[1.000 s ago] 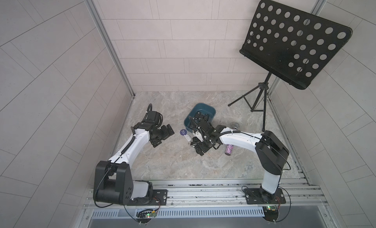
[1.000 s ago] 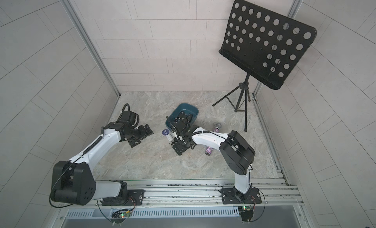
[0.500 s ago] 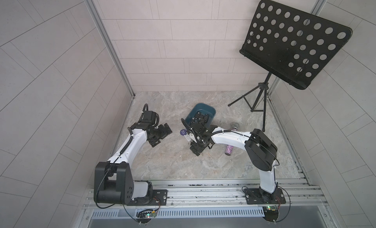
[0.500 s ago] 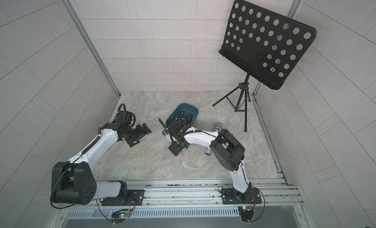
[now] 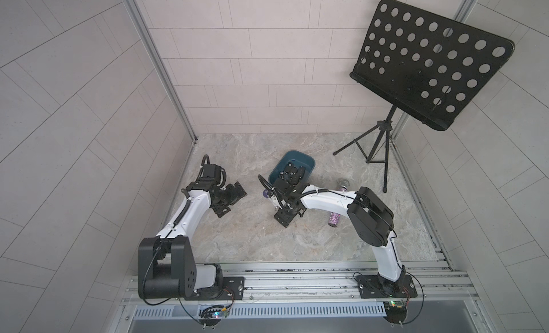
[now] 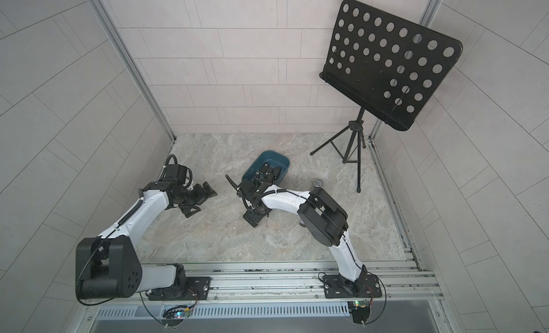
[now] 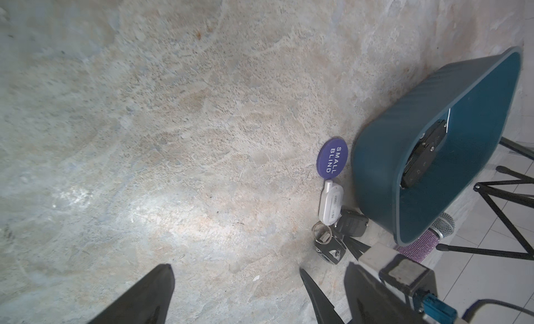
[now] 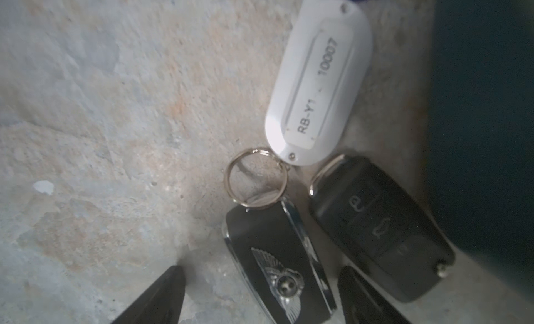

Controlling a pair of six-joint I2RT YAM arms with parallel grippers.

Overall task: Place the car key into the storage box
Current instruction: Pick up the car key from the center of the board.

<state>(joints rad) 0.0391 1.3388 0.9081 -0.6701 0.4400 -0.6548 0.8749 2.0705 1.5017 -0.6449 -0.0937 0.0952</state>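
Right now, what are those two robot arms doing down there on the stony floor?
The right gripper hangs low over a black car key with a winged silver emblem; its jaws are open on either side of the key, not yet gripping it. The key shares a metal ring with a white oval tag. A second black key fob with buttons lies beside it, next to the dark teal plastic storage box, which already holds several black items. The left gripper waits open, holding nothing.
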